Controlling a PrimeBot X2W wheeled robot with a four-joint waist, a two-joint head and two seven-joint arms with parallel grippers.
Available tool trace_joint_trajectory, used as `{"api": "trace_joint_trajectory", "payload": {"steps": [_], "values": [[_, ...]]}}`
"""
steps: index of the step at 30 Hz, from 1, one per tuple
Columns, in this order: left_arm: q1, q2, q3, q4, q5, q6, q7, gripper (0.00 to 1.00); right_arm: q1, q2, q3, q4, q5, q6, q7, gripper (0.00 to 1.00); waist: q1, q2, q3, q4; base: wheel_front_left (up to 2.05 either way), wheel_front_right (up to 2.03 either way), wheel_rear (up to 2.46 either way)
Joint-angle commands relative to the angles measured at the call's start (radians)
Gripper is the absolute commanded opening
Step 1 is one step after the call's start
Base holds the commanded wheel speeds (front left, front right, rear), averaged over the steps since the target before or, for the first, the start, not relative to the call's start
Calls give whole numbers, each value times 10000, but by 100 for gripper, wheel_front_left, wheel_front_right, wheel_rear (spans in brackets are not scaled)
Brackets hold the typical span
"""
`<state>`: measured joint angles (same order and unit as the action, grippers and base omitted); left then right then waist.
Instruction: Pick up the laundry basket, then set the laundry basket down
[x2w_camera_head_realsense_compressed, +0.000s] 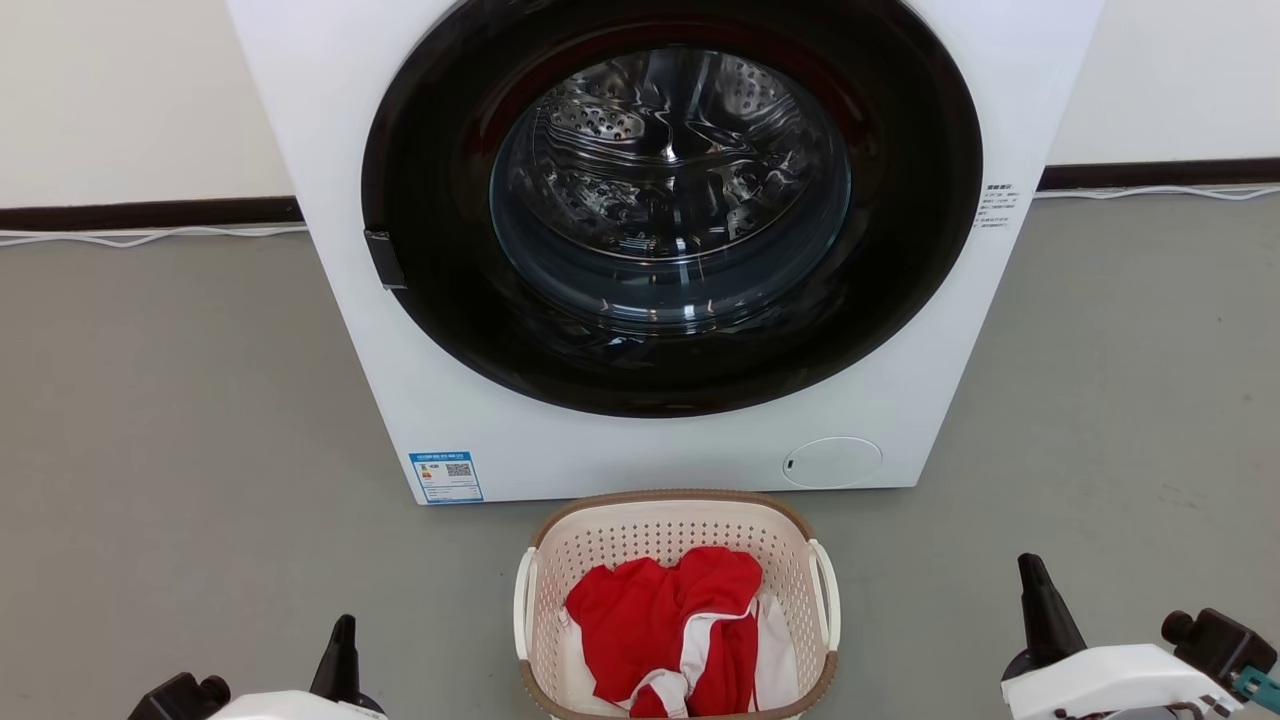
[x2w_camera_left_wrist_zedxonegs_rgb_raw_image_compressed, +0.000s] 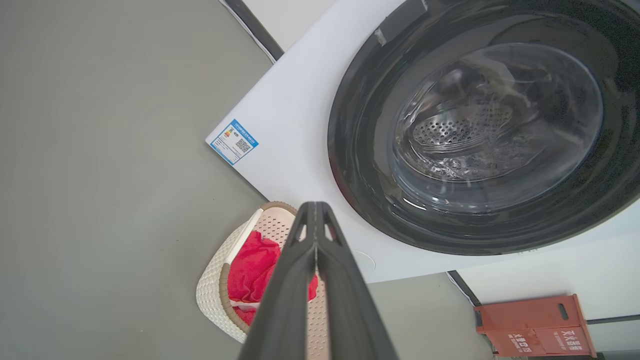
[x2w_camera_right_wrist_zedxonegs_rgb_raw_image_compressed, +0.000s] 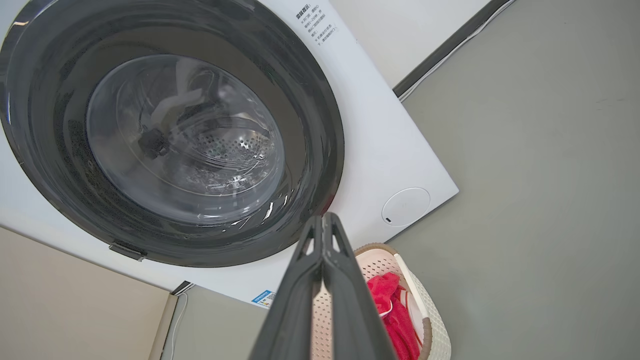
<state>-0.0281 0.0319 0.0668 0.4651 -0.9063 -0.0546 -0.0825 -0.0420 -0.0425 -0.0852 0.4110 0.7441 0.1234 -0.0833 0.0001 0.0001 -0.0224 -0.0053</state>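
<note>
The laundry basket (x2w_camera_head_realsense_compressed: 660, 540), cream-white and perforated with a brown rim and white loop handles, stands on the grey floor just in front of the washing machine. Red and white clothes (x2w_camera_head_realsense_compressed: 670, 625) lie in it. The left wrist view catches the basket (x2w_camera_left_wrist_zedxonegs_rgb_raw_image_compressed: 212, 295) behind the fingers, and the right wrist view has the basket (x2w_camera_right_wrist_zedxonegs_rgb_raw_image_compressed: 432, 320) at its bottom edge. My left gripper (x2w_camera_head_realsense_compressed: 342, 650) is low at the left, well apart from the basket, fingers pressed together and empty (x2w_camera_left_wrist_zedxonegs_rgb_raw_image_compressed: 315, 215). At the lower right my right gripper (x2w_camera_head_realsense_compressed: 1040, 600) is likewise shut and empty (x2w_camera_right_wrist_zedxonegs_rgb_raw_image_compressed: 324, 225).
The white washing machine (x2w_camera_head_realsense_compressed: 420, 380) with its dark round door (x2w_camera_head_realsense_compressed: 670, 200) shut fills the middle, against a pale wall. Open grey floor (x2w_camera_head_realsense_compressed: 150, 420) lies on both sides. An orange-red box (x2w_camera_left_wrist_zedxonegs_rgb_raw_image_compressed: 535, 325) stands beside the machine. White cables (x2w_camera_head_realsense_compressed: 150, 236) run along the skirting.
</note>
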Motion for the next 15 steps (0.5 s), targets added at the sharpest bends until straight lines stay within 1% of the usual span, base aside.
{"api": "trace_joint_trajectory", "payload": {"steps": [1,15], "values": [[-510,98,190,-366,-352,-164,62,0,-429,-52,80,-360,397,36,109,0,-1,-1,6,2,0,0,0],[-568,115,247,-735,-1696,-284,445,0,-475,-57,7,-623,2061,44,483,0,-1,-1,56,12,0,0,0]]}}
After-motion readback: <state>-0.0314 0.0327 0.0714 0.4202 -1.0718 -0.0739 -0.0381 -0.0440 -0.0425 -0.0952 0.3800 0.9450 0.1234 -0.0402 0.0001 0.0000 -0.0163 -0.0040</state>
